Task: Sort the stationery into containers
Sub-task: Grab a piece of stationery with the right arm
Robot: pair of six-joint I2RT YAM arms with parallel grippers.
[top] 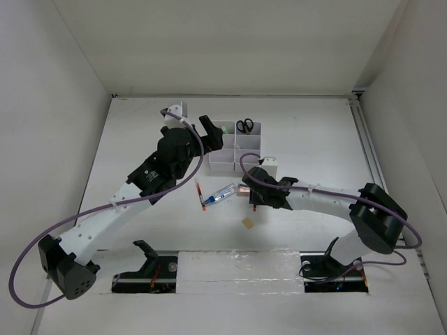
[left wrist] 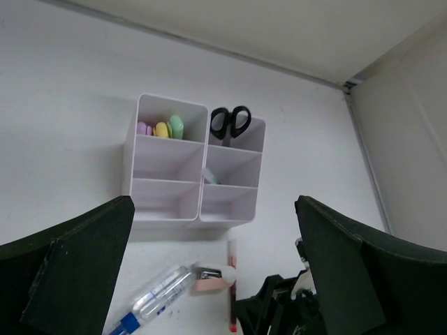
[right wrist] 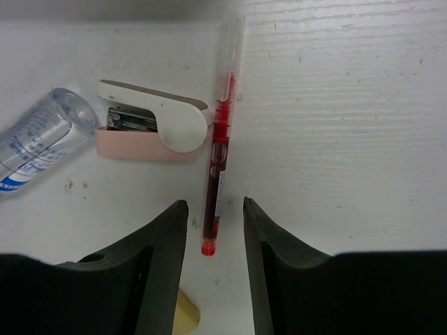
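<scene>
The left gripper (top: 209, 132) gapes wide near the white box (top: 225, 159) holding highlighters (left wrist: 167, 128) and scissors (top: 244, 125). A tube (top: 222, 194), stapler (right wrist: 157, 129) and red pen (right wrist: 218, 150) lie on the table (top: 314, 139). The right gripper (right wrist: 214, 204) has its jaws a little apart around the pen's end, not squeezing.

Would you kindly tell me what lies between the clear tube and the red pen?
A small pink-and-white stapler lies there, shown clearest in the right wrist view.

The pink stapler (right wrist: 157, 129) touches the red pen (right wrist: 218, 139) on one side but blocks neither finger there. The pen's other side has open table (right wrist: 335, 125).
</scene>
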